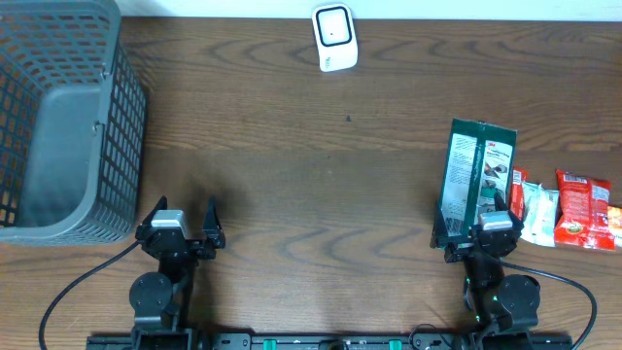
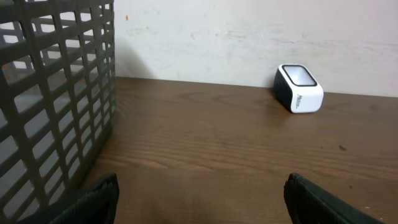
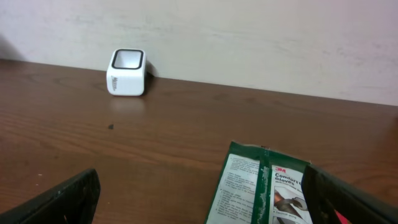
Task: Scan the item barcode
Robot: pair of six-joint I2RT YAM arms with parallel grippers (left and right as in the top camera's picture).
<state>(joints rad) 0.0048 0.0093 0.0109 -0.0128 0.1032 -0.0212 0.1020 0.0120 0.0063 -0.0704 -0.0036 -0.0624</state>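
Well, the gray basket (image 1: 58, 117) is sitting at the far left corner of the brown wooden table (image 1: 292, 175). Its hard plastic walls are looking like a net of little square holes, and its smooth gray floor is showing from above. The green packet (image 1: 474, 175) is lying flat on the right side of the table, well apart from the basket. It is looking long, thin and shiny, with white writing on it. Its near end is lying by the right gripper (image 1: 478, 231), whose jaws are standing wide open; I cannot tell if they are touching it. Just beside it, further right, some crinkly red and white bags (image 1: 581, 209) are lying on the wood. The scanner (image 1: 334, 37), a small white box with round corners and a dark window, is sitting at the far edge by the pale wall (image 2: 249, 37). The left gripper (image 1: 184, 212) is resting near the basket, its jaws gaping wide over the streaky wood.
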